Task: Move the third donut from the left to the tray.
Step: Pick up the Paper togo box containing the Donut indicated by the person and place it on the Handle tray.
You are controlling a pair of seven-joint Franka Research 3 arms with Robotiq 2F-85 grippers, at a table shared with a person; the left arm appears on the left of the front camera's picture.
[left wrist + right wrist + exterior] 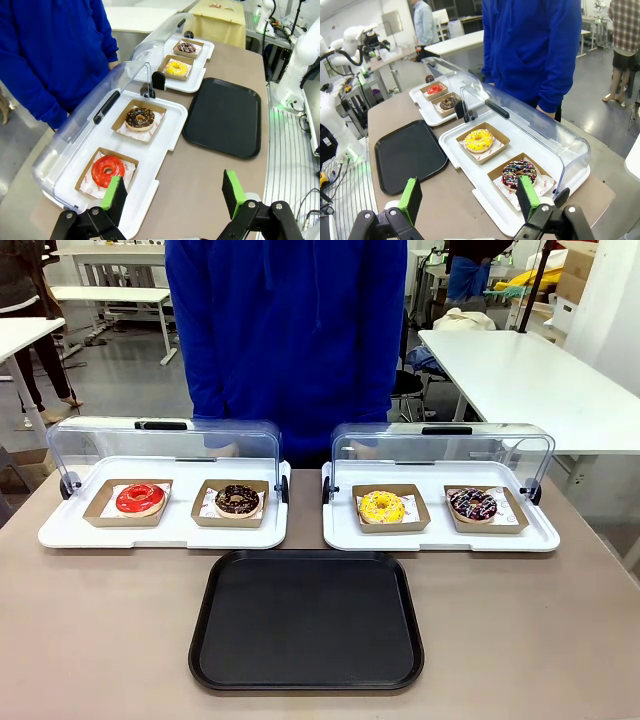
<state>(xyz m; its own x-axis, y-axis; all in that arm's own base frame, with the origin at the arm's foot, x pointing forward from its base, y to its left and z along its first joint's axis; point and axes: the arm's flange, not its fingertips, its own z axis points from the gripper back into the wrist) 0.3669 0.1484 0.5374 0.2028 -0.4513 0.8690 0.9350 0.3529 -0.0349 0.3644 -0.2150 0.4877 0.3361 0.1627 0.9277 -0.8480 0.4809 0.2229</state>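
Observation:
The yellow-iced donut [381, 506] lies in a brown cardboard box on the right white tray [540, 537], third from the left, under an opened clear lid. It appears again as the yellow donut [479, 140] and far off as the yellow donut [176, 68]. The black tray [306, 620] sits bare in front of both white trays, also seen as the black tray [225, 116] and the black tray [408, 154]. My left gripper [174, 192] hangs open above the table's left end near the red donut [107, 170]. My right gripper [469, 196] is open above the right end.
The left white tray [60, 532] holds the red donut [140, 499] and a chocolate donut [237, 500]. A sprinkled chocolate donut [472, 504] sits right of the yellow one. A person in a blue top [290, 330] stands behind the trays. Both domed lids [165, 438] are tilted back.

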